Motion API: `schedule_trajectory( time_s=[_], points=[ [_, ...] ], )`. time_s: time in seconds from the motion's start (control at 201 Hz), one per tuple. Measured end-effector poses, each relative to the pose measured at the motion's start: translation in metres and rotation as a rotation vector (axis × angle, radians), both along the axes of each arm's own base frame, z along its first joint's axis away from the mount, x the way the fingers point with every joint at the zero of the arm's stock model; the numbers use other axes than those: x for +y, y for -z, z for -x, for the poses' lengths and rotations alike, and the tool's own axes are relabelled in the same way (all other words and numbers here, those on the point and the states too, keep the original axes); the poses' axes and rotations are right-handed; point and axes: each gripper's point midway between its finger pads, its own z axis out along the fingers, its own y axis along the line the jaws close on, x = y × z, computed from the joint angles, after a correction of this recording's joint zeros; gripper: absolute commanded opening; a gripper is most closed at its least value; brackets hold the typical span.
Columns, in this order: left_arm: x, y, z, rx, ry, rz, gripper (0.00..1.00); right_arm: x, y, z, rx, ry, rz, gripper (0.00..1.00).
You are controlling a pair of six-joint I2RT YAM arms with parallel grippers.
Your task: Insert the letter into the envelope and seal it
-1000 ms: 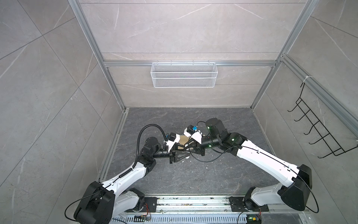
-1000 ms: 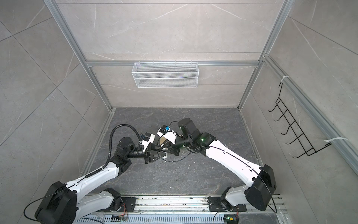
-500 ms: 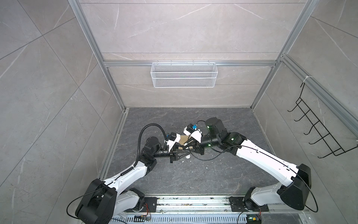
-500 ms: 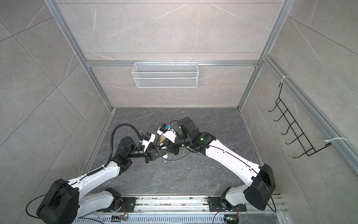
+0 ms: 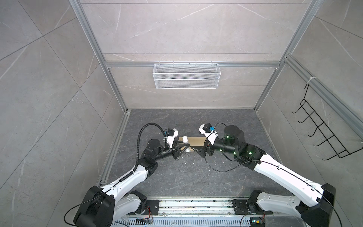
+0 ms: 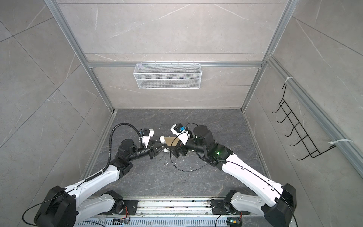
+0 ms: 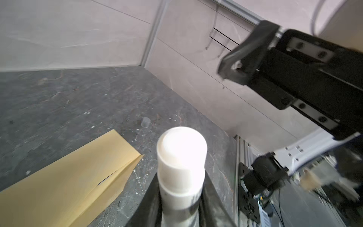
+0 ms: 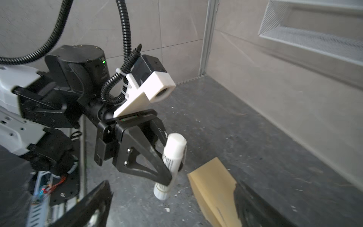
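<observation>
Right wrist view: my right claw [image 5: 197, 152] has just sprung wide and empty, so my left claw [image 8: 174, 167] alone clamps the glue stick [image 8: 173, 155] by the envelope [image 8: 212, 182] on the worktop [image 8: 255, 137], letter unseen, gluing next!

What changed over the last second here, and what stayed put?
The right gripper, earlier pressed up close to the left gripper at the glue stick, opened wide and drew back to the right. The left gripper closed on the glue stick, and the envelope lay where it was.
</observation>
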Motion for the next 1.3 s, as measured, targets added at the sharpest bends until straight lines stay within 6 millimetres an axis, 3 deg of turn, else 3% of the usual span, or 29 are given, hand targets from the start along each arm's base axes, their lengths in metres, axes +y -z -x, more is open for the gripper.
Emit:
schedule_trajectory(
  time_s=[0.12, 0.314, 0.433, 0.553, 0.767, 0.926, 1.305],
  points=[
    [0.013, -0.003, -0.021, 0.094, -0.168, 0.053, 0.0, -0.012, 0.003, -0.019, -0.025, 0.134, -0.036, 0.91],
    [0.028, -0.006, -0.037, 0.221, -0.347, 0.148, 0.0, -0.016, 0.019, -0.033, 0.019, 0.221, -0.035, 0.92],
    [0.035, -0.002, -0.043, 0.312, -0.423, 0.205, 0.0, -0.008, 0.024, -0.031, -0.001, 0.203, -0.06, 0.92],
    [0.038, 0.004, -0.047, 0.386, -0.489, 0.246, 0.0, 0.014, 0.043, -0.02, -0.042, 0.163, -0.01, 0.89],
    [0.031, 0.004, -0.043, 0.441, -0.516, 0.27, 0.0, 0.052, 0.073, -0.01, -0.15, 0.136, 0.11, 0.79],
    [0.029, -0.003, -0.043, 0.444, -0.518, 0.295, 0.0, 0.054, 0.086, -0.024, -0.188, 0.193, 0.152, 0.7],
    [0.028, -0.002, -0.043, 0.451, -0.52, 0.295, 0.0, 0.055, 0.092, -0.038, -0.205, 0.263, 0.153, 0.52]
  ],
)
